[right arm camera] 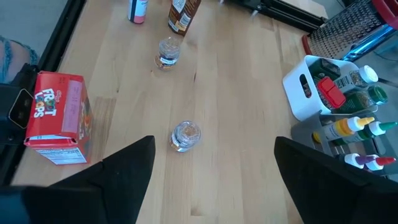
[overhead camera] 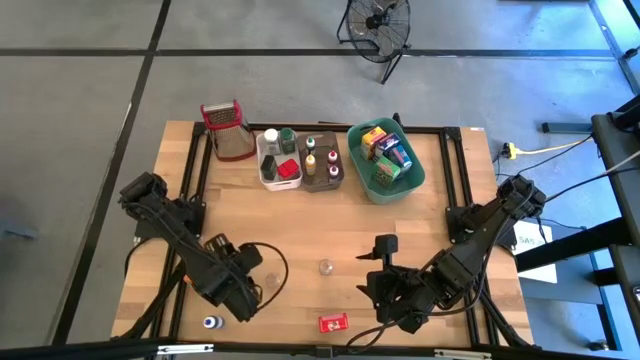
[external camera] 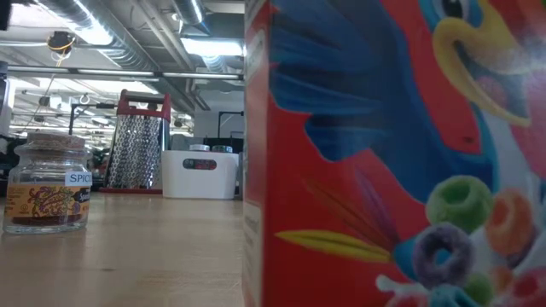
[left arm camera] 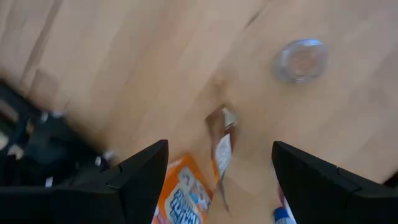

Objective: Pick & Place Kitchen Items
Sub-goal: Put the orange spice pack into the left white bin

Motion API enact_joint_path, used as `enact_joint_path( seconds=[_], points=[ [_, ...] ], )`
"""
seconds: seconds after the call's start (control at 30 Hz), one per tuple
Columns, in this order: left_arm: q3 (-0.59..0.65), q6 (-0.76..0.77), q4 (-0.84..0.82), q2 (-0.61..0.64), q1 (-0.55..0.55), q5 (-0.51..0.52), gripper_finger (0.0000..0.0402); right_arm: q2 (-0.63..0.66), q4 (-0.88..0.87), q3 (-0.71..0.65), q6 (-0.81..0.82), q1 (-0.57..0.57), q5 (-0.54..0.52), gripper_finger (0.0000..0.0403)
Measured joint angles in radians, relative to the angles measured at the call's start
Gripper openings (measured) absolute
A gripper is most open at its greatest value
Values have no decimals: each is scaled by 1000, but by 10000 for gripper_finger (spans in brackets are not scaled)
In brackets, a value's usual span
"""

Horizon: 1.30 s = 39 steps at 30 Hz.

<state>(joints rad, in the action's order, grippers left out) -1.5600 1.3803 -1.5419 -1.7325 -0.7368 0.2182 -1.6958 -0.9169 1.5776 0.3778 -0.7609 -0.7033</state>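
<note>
The high view looks straight down on the whole worktop [overhead camera: 300, 230], from well above, with the steel box grater [overhead camera: 229, 131] at the far edge. The low view sits at worktop height on the edge opposite the grater [external camera: 136, 141] and faces it level across the wood; a red cereal box [external camera: 384, 170] stands right against the lens, and a spice jar [external camera: 47, 183] is near. The left wrist view looks steeply down, close to the wood, past its own pincer [left arm camera: 217, 186] at a clear glass jar [left arm camera: 301, 60]. The right wrist view looks obliquely past its own pincer [right arm camera: 214, 180] toward the grater [right arm camera: 351, 22]. It shares the cereal box [right arm camera: 57, 118] with the low view, and a small glass jar [right arm camera: 186, 135] with the high view.
</note>
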Motion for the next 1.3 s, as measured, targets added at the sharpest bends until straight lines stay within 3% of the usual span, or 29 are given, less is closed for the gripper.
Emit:
enact_joint_path(
  seconds=[0.23,0.47,0.67,0.97,1.3],
  points=[
    [1,137,-17,-10,8,-82,282,0,-3,0,0,0,0,332],
    [17,102,-11,-11,8,-82,282,0,-3,0,0,0,0,332],
    [97,100,11,-13,19,-148,282,0,-3,0,0,0,0,332],
    [196,-24,179,-13,55,-170,280,0,-3,0,0,0,0,332],
    [232,-44,179,-13,66,-191,207,0,-4,0,0,0,0,332]
  ],
)
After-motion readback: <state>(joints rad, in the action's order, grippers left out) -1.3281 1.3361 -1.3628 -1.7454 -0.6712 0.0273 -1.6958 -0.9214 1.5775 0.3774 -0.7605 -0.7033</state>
